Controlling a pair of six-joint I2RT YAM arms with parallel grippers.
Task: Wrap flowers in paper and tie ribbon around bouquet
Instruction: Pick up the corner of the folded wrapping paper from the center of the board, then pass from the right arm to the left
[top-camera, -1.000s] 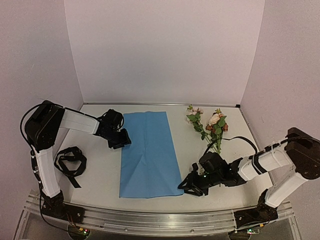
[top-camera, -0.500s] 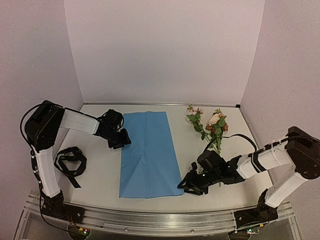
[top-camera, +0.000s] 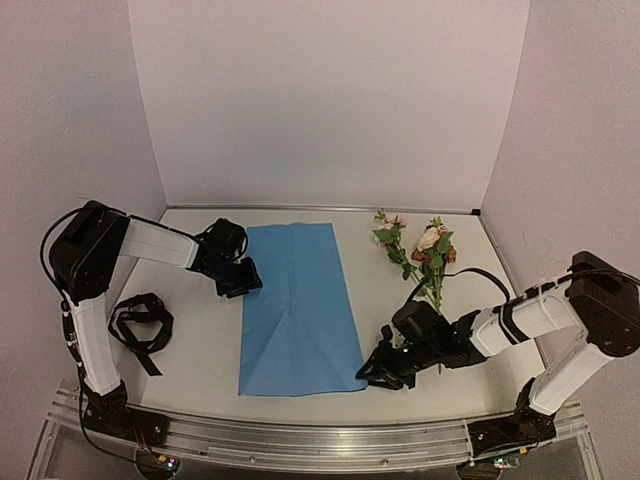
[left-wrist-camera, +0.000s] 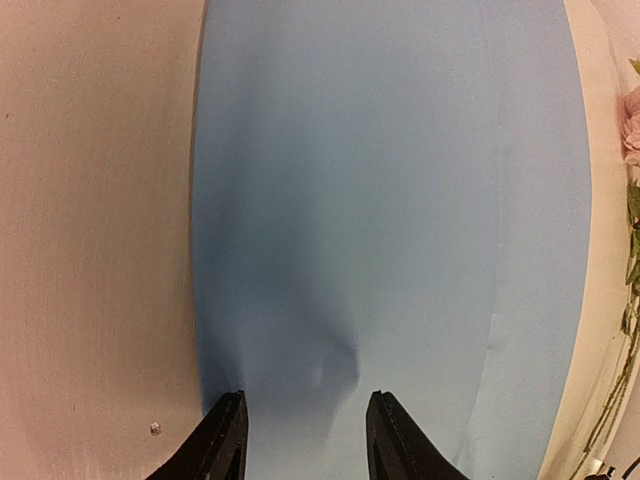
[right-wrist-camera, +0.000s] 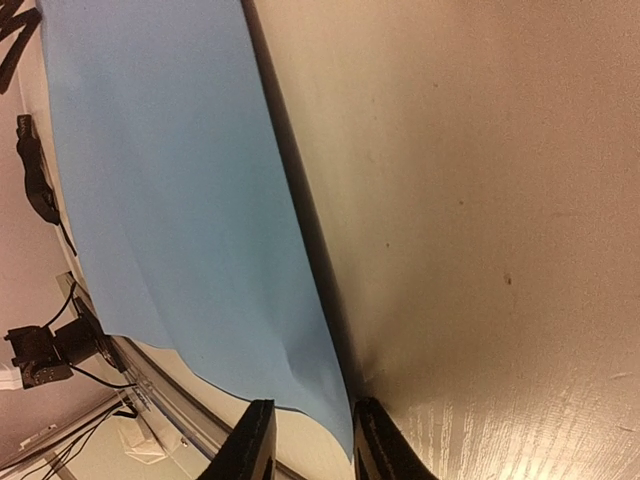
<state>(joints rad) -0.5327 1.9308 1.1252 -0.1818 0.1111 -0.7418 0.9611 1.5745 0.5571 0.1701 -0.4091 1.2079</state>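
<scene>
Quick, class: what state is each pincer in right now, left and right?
Left pincer: open, over the paper near its left edge, holding nothing.
Right pincer: slightly open, with the paper's corner in the gap, not clamped.

The left arm (top-camera: 150, 242), at nine o'clock in the top view, and the right arm (top-camera: 520, 322), at four o'clock, have smooth white link shells between bulky black joint housings. A thin black cable (top-camera: 470, 271) arcs off the right arm, and small green lights (top-camera: 405, 347) glow at its base. The left gripper (left-wrist-camera: 305, 397) and right gripper (right-wrist-camera: 312, 402) each carry two matte black tapered fingers (left-wrist-camera: 222, 445).
</scene>
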